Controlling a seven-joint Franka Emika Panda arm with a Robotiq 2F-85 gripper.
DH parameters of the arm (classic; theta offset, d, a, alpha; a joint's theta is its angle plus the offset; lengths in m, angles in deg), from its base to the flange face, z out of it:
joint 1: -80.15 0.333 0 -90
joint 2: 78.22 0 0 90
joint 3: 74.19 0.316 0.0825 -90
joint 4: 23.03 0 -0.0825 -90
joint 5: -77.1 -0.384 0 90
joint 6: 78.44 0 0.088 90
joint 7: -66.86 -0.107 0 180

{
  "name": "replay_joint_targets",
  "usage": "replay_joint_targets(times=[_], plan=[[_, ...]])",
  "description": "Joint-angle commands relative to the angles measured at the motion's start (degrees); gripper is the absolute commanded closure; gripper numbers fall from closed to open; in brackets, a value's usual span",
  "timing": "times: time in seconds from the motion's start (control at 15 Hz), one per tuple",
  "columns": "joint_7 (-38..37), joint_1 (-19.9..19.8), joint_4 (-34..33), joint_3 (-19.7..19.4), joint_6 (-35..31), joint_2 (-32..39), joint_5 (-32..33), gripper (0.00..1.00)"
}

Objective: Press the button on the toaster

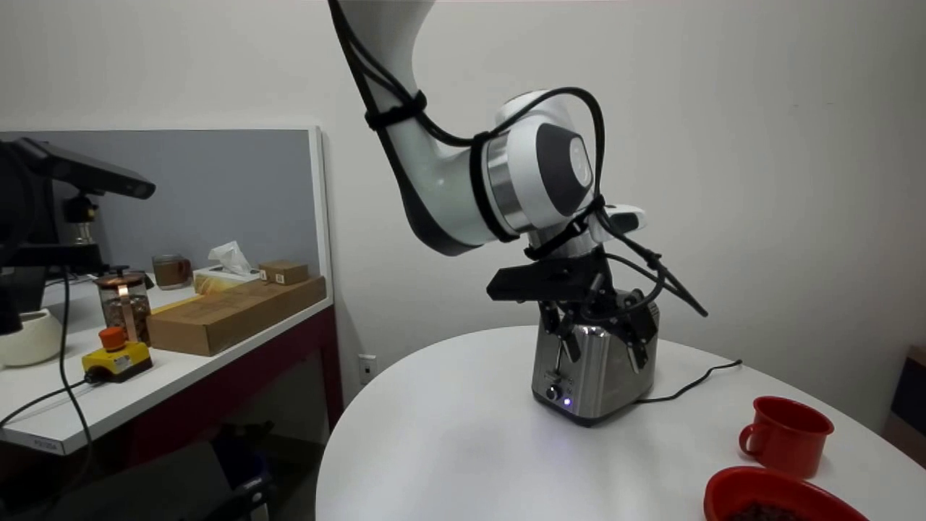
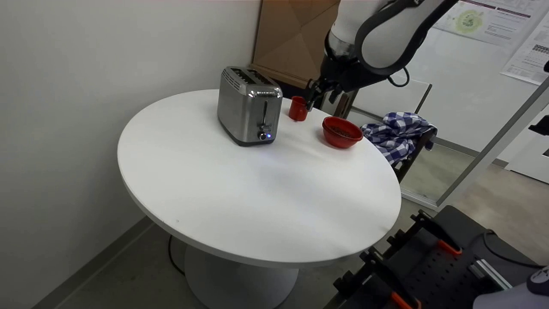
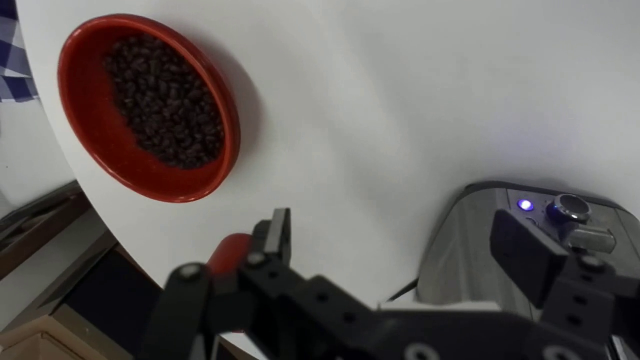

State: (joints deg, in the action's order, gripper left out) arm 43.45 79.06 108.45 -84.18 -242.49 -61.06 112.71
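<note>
Likely stiff, slick and light enough to slide, the toaster (image 2: 248, 108) wants a gentle press beside the knob (image 3: 570, 208) from the claw (image 3: 395, 230), spread wide and holding nothing.

**Print on show, not a word legible**

Here's the label (image 1: 40, 442) on the edge of the side worktop (image 1: 43, 417), its characters too blurred to call! Over to the sheets (image 2: 489, 25) on the white panel (image 2: 463, 60): lines of print (image 2: 510, 13), too small. And the small carton (image 1: 289, 268), tiny marks (image 1: 281, 278) on its side, beyond reading too!
</note>
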Motion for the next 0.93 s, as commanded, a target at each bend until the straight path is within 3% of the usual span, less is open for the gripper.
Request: replay_joint_targets(times=[0.0, 0.87], plan=[[-8.97, 3.75, -3.81, -3.34, -3.42, 6.29, 4.72, 0.0], [-14.77, 12.23, -11.31, -7.72, -7.33, 20.25, 9.11, 0.0]])
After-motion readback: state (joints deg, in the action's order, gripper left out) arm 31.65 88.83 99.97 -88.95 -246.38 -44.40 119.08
